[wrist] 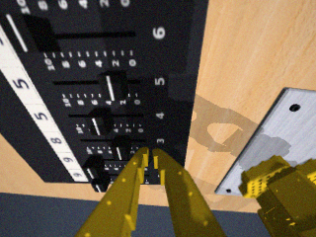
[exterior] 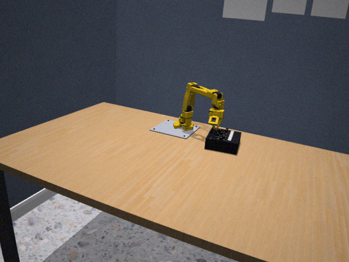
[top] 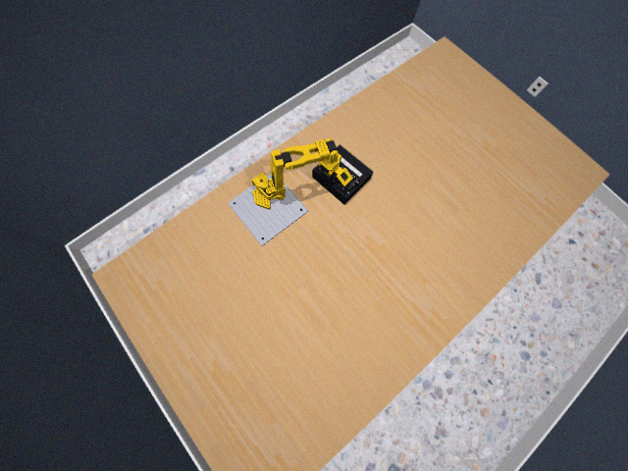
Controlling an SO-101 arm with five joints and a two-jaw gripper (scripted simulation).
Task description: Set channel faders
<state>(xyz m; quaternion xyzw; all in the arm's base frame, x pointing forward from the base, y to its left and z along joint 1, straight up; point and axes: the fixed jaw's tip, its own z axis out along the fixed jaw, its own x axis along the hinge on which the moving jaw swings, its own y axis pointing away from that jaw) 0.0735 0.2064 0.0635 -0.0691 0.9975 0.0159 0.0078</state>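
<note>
The black lighting desk [top: 337, 180] sits on the wooden table just beyond the arm's base; it also shows in the exterior view [exterior: 222, 139] and fills the left of the wrist view [wrist: 99, 89]. A white tape strip [wrist: 30, 109] with handwritten numbers runs along its far edge. Channel numbers 6, 5, 4 and 3 are readable. The channel 5 fader cap [wrist: 113, 86] sits near the low end of its scale, the channel 4 cap [wrist: 99, 120] about midway, and the channel 3 cap [wrist: 120, 148] just left of my fingertips. My gripper [wrist: 149, 155] is shut and empty, pointing down over the desk's near edge [exterior: 215, 128].
The grey base plate [top: 268, 215] lies next to the desk, seen at the right of the wrist view [wrist: 276, 143]. More fader caps [wrist: 94, 168] sit below channel 3, partly hidden by my fingers.
</note>
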